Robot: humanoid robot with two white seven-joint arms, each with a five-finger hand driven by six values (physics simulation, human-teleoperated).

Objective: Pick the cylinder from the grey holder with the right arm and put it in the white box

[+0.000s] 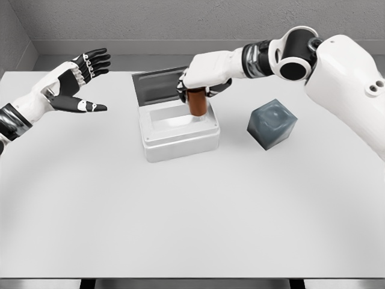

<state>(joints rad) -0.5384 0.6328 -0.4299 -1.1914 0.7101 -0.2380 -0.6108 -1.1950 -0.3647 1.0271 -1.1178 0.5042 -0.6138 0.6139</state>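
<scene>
Placement is the step in hand in the head view: the right hand (201,81) pinches the brown cylinder (197,102) from above, upright over the open white box (178,129) on the white worktop (180,217), well clear of the empty dark grey cube-shaped holder (272,123). Next move, I judge: lower it inside, then release; the left hand (78,84) hovers spread, holding nothing.

Lighting even and bright, diffuse, apparently from overhead. Shadows soft and faint: a pale one hugs the base of the white box (179,129), another lies under the grey holder (272,123). Mild sheen on the box's open lid (157,86); no harsh glare on the table (192,223). Render slightly soft overall, no motion blur, no visible edge distortion
</scene>
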